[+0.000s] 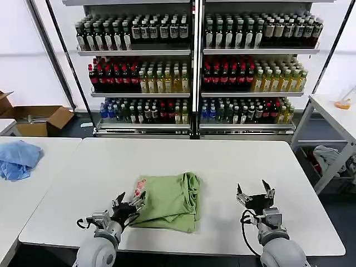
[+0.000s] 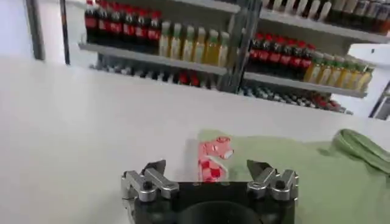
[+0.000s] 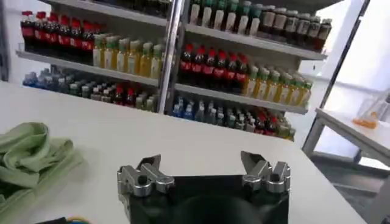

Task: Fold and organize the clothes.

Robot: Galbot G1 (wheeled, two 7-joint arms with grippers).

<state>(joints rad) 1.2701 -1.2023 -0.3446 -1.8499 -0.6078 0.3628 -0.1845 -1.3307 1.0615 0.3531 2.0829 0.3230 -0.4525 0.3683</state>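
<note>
Polo shirt [image 1: 169, 201], light green, lying partly folded near the front-centre of the white table [image 1: 233, 167], bunched collar and sleeve material ridged along its 3 o'clock edge, red-and-white print [image 1: 139, 186] exposed at its 10 o'clock corner. Left gripper [image 1: 129, 203] at the shirt's 9 o'clock edge, jaws spread and holding nothing, fingertips several centimetres above the cloth, not touching it. In the left wrist view, print [image 2: 213, 159] centred ahead of the spread fingers [image 2: 150, 176], green fabric running off to one side. Right gripper [image 1: 255, 194] at 3 o'clock of the shirt, well apart from it, likewise released and empty, over bare tabletop. Judged step: taking hold of the left edge for a further fold. Recommended: pinch one clean layer at the edge rather than the stacked layers beneath; lift low, carry across toward 3 o'clock, lay flat. Bring right gripper in to pin or smooth the bunched ridge first. Risk: dragging the whole garment instead of folding it.
</note>
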